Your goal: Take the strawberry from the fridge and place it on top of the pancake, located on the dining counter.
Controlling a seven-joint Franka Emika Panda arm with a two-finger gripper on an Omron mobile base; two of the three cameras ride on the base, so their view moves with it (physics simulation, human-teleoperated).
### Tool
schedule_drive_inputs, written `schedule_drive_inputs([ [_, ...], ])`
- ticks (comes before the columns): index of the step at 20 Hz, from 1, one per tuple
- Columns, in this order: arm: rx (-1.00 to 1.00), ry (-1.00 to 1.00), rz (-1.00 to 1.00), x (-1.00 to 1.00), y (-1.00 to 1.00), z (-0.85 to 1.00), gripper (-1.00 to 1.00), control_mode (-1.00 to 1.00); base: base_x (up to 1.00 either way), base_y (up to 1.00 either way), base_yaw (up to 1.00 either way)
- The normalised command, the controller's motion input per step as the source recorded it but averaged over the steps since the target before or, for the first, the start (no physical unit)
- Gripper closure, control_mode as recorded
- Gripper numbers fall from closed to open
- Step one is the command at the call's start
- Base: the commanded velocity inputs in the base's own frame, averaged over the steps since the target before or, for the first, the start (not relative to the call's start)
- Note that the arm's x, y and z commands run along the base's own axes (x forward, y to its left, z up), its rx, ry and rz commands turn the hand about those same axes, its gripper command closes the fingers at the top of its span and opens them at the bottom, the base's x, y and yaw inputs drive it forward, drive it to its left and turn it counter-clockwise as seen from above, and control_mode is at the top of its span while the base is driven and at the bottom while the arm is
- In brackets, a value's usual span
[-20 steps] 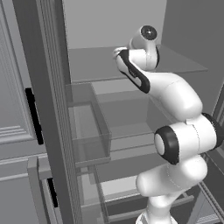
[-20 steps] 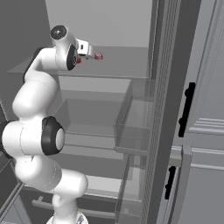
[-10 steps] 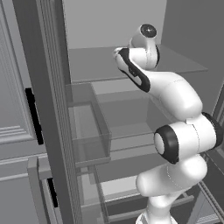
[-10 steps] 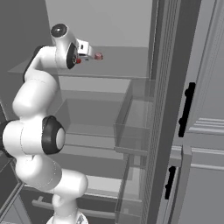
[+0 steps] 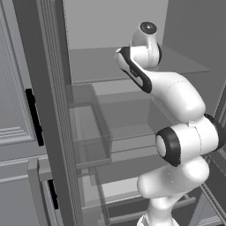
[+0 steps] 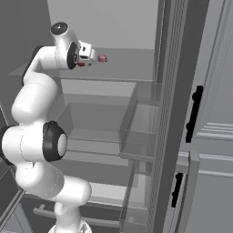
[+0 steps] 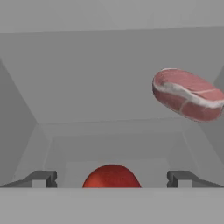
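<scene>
The fridge [image 5: 48, 97] stands open, and my arm reaches onto its top glass shelf [image 6: 127, 68]. The strawberry [image 7: 111, 177], deep red and round, lies low in the hand view between my two fingertips [image 7: 41, 178]; it also appears as a small red spot [image 6: 81, 64] under the hand. My gripper [image 7: 111, 179] is open, its jaws wide on either side of the berry and not touching it. From the right base view the gripper [image 6: 86, 61] hovers just over the shelf. The pancake and the dining counter are out of view.
A paler pinkish slab of meat [image 7: 188, 94] lies on the same shelf, beyond the berry and to the right [image 6: 102, 58]. Door bins [image 5: 90, 132] and lower shelves [image 6: 91, 136] sit below. Grey cabinets with dark handles [image 6: 195, 113] flank the fridge.
</scene>
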Motion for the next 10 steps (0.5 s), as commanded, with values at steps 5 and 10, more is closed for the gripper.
schedule_drive_inputs([
  [5,0.0,0.02,0.0,-0.03,0.06,-0.21,1.0,-1.0,0.0,0.0,0.0],
  [10,0.0,0.0,0.0,0.0,0.0,-0.01,1.0,-1.0,0.0,0.0,0.0],
])
